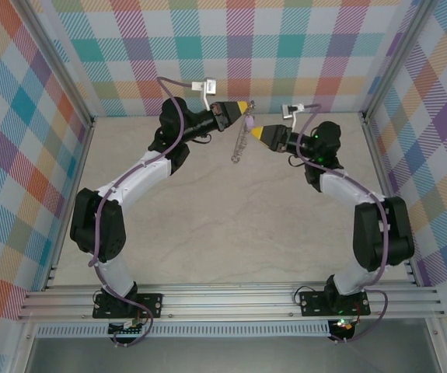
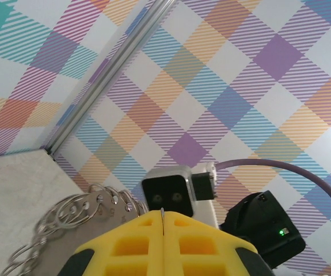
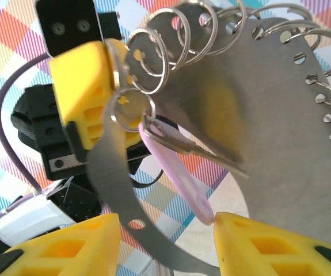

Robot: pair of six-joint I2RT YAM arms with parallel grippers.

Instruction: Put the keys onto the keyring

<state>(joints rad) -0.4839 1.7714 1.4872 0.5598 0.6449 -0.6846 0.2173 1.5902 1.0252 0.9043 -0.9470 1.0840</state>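
- One small key (image 3: 179, 175) hangs in the right wrist view. It has a pale lilac, elongated head and a short grey metal blade that slants down to the right.
- Its head is threaded on a little split ring (image 3: 132, 110), which sits at the rim of the keyring (image 3: 269, 115).
- The keyring is a flat, dull-silver plate curved like a crescent. Holes are punched along its edge, and many wire split rings loop through them.
- The left gripper (image 2: 163, 217) is clenched on the plate's thin edge and holds it in the air above the table (image 1: 207, 210).
- The right gripper (image 3: 165, 221) is partly open, its fingers on either side of the plate's lower band. The tip of the lilac head seems to touch one yellow finger (image 3: 257, 241), though blur leaves that uncertain.
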